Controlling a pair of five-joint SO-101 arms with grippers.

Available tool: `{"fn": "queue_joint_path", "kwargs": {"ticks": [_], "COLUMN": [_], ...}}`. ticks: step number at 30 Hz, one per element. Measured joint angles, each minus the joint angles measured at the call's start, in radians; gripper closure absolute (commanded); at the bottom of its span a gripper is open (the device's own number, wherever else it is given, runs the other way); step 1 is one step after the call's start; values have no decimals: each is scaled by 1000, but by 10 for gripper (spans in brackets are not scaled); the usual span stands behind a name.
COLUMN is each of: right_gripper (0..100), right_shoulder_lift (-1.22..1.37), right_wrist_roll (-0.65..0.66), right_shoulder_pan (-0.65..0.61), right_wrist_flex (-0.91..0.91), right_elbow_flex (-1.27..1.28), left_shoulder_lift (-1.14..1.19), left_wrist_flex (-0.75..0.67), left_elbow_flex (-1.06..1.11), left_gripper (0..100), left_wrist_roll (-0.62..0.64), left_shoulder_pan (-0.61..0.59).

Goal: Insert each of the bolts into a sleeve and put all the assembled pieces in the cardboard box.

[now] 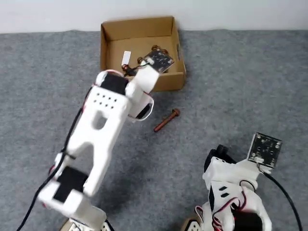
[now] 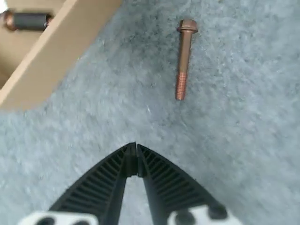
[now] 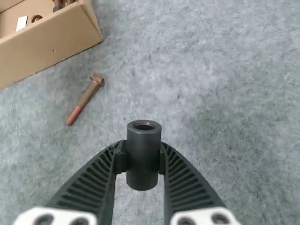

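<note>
1. Standing by, I see the left end effector (image 2: 136,152) closed on nothing, hovering over the grey bench (image 1: 240,86) near the loose bolt (image 2: 183,58). That bolt lies just on the near side of the cardboard box (image 1: 168,82). With the jaws shut like that, a descent would likely only nudge the bolt and roll it off.
2. The right end effector (image 3: 143,149) grips a dark sleeve (image 3: 143,157) upright at the near right, with its bore open. A tilted bolt could jam at the mouth.
3. The box wall is close, so a wide swing might clip it.
</note>
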Motion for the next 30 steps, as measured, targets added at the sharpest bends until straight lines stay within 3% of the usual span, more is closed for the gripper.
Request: {"fn": "queue_joint_path", "kwargs": {"ticks": [7, 13, 19, 30], "right_gripper": [991, 991, 991, 991], "right_shoulder_lift": [-6, -6, -6, -6], "right_wrist_roll": [0, 0, 0, 0], "right_shoulder_pan": [-2, -3, -3, -3], "right_wrist_flex": [0, 0, 0, 0], "right_elbow_flex": [9, 9, 9, 9], "left_shoulder_lift": [279, 505, 709, 904], "left_wrist_flex": [63, 172, 189, 192], "left_elbow_flex": [-276, -589, -836, -1013], "left_gripper": [862, 848, 848, 850], "left_wrist_roll": [-52, -77, -91, -91], "left_shoulder_pan": [6, 68, 133, 149]}}
